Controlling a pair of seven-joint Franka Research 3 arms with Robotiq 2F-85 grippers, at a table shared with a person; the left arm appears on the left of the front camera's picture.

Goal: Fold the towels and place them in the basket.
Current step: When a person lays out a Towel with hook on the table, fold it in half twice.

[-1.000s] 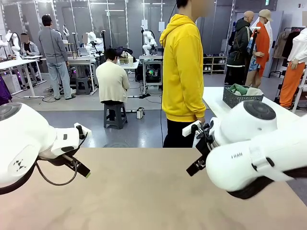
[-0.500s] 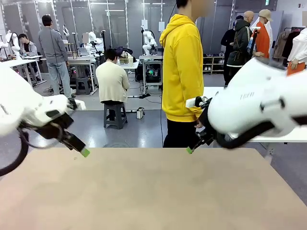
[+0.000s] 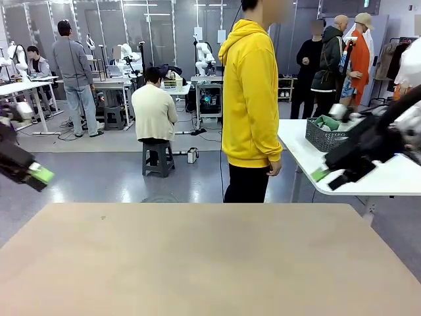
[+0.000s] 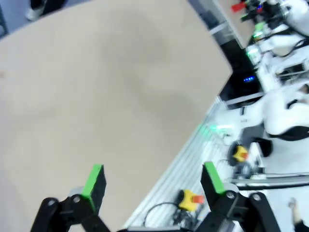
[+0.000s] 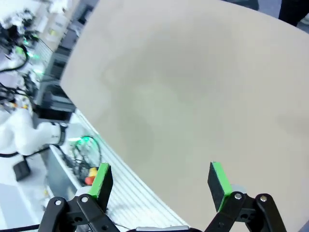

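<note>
One dark grey lattice-sided plastic basket stands on a white side table at 2 o'clock from the bare beige tabletop. Crumpled pale blue-green and whitish towels are heaped in it; their number cannot be told. Of the two grippers, the left gripper hangs at 9 o'clock and the right gripper at 3 o'clock. Each has its green-padded jaws spread wide, gripping and touching nothing. One person in a yellow hoodie stands at 12 o'clock, just left of the side table.
</note>
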